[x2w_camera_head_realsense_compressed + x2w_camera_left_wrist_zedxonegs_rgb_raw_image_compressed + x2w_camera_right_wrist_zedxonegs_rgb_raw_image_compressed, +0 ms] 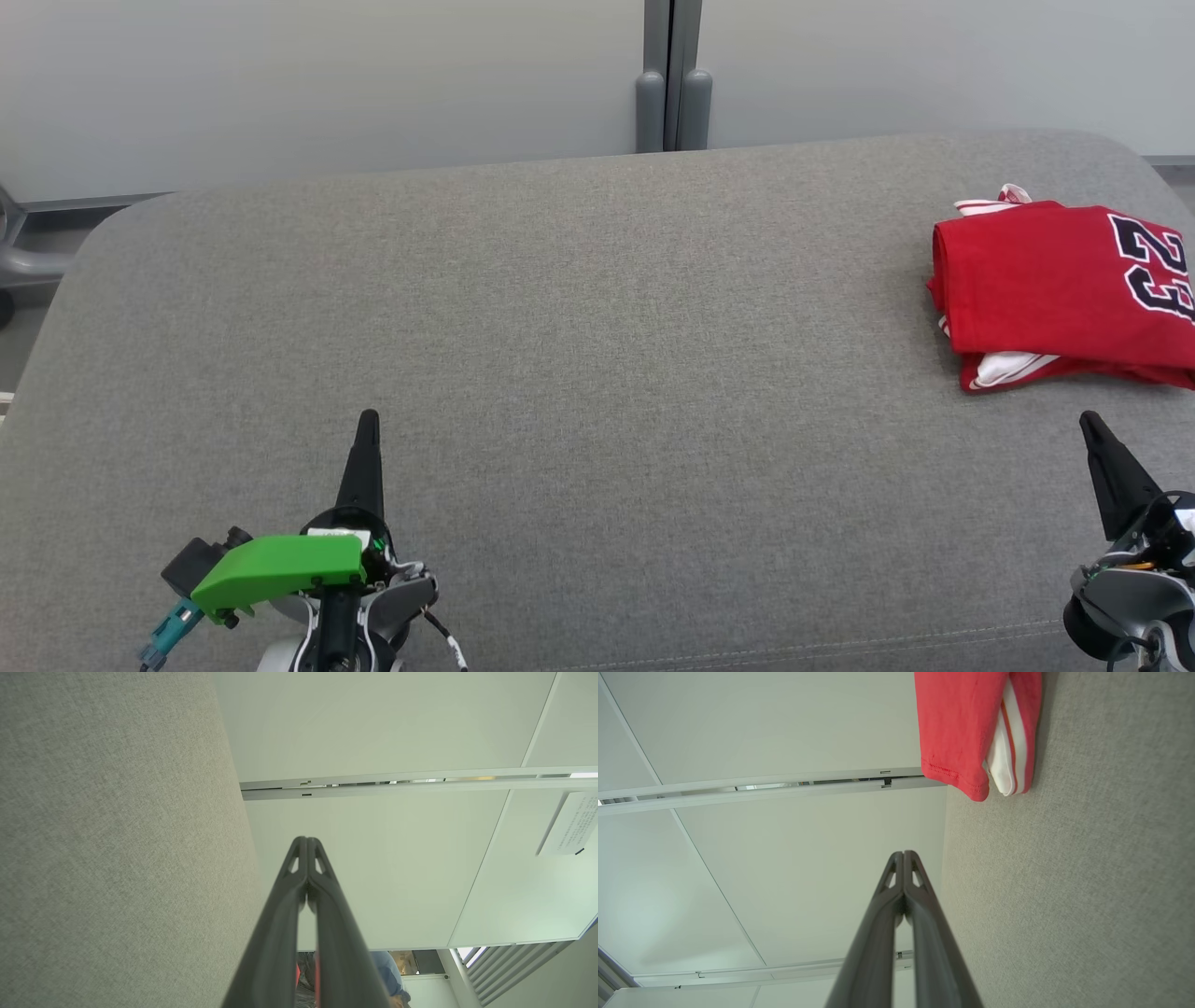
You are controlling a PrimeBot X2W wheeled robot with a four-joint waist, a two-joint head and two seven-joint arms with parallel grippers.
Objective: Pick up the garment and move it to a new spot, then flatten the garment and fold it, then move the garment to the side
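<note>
Pinching nothing, left gripper (369, 422) and right gripper (1090, 426), fingers (280, 914) pressed together, apart from the garment (1036, 271).

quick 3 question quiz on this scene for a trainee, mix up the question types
1. True or false: the red jersey lies folded near the right end of the grey fabric surface.
2. Pick one. The left tool is: A) open; B) shut on the jersey; C) shut and empty.
3. Short answer: which is nearer the jersey, the left tool or the right tool?

Key
1. True.
2. C.
3. The right tool; the jersey lies just beyond its tip, not touching it.
</note>
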